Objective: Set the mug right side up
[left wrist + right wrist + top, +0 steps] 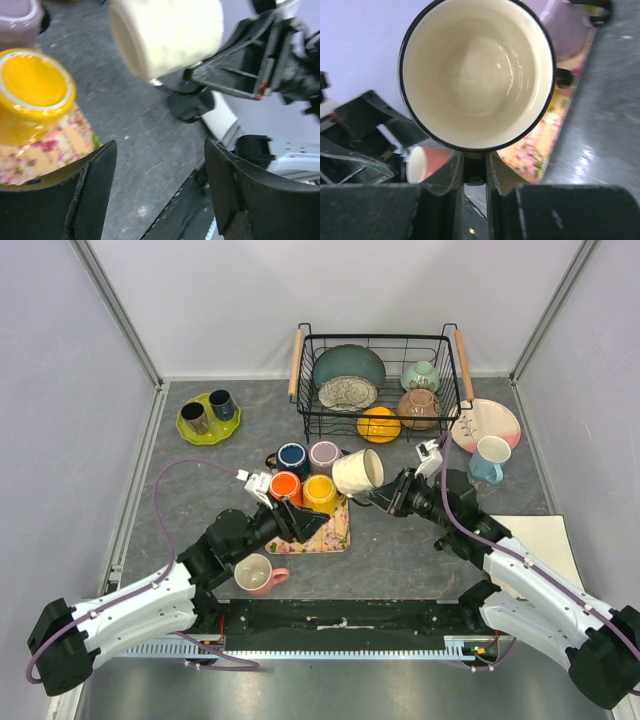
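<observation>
A cream mug [358,472] with a dark rim is held above the table, tilted on its side with its mouth toward the right arm. My right gripper [388,498] is shut on the mug's handle; the right wrist view looks straight into the mug's empty inside [476,70], with my fingers [451,172] clamped just below its rim. The mug also shows in the left wrist view [167,35]. My left gripper [305,523] is open and empty over the floral mat [330,533], its fingers [85,190] wide apart above bare table.
Orange [285,486], yellow [320,491], navy [292,456] and lilac [325,454] mugs stand on the mat. A pink mug [256,573] sits near my left arm. A black wire basket [378,380] of dishes stands at the back, a green plate [208,418] far left, a blue mug [489,458] right.
</observation>
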Robot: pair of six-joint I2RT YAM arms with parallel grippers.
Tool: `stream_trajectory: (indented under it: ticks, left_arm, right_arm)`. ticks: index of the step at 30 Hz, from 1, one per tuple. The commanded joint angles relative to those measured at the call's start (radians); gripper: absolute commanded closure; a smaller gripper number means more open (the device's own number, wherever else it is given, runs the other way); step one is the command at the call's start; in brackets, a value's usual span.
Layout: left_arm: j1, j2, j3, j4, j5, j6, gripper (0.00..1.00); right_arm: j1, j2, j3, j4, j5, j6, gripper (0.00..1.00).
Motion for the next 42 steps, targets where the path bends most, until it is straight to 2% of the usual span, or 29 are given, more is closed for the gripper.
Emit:
stream_trajectory:
  ticks: [1, 5, 8, 13, 23, 28, 31, 32, 35, 42]
  left_arm:
    - [-0.003, -0.036, -0.070, 0.298, 0.092, -0.071, 0.23]
    - [-0.003, -0.009, -0.073, 0.401, 0.133, -0.091, 0.22]
    - [-0.003, 0.060, -0.046, 0.455, 0.194, -0.100, 0.23]
    - [-0.003, 0.164, -0.026, 0.610, 0.245, -0.145, 0.25]
    - [-0.003, 0.229, 0.034, 0.719, 0.228, -0.149, 0.28]
    - [-0.003, 0.246, 0.036, 0.751, 0.153, -0.157, 0.29]
    - [-0.003, 0.282, 0.040, 0.777, 0.103, -0.177, 0.37]
    - [-0.003, 0.305, 0.036, 0.820, 0.089, -0.183, 0.43]
    - [-0.003, 0.342, 0.024, 0.898, 0.054, -0.214, 0.52]
    - [-0.003, 0.456, 0.039, 1.094, 0.047, -0.284, 0.49]
  right_arm:
    - [0.001, -0.018, -0.071, 0.572, -0.228, 0.213, 1.00]
    - [0.000, 0.027, -0.123, 0.835, -0.288, 0.356, 1.00]
    - [0.000, 0.060, -0.146, 0.934, -0.315, 0.402, 1.00]
    - [0.000, 0.067, -0.152, 0.934, -0.336, 0.394, 1.00]
    - [0.000, 0.050, -0.172, 0.927, -0.359, 0.387, 1.00]
    - [0.001, 0.051, -0.189, 0.976, -0.371, 0.410, 1.00]
    - [0.001, 0.045, -0.201, 1.000, -0.387, 0.417, 1.00]
    - [0.000, 0.042, -0.204, 1.005, -0.393, 0.419, 1.00]
    - [0.001, 0.041, -0.210, 1.026, -0.417, 0.428, 1.00]
    - [0.003, 0.048, -0.238, 1.104, -0.457, 0.460, 1.00]
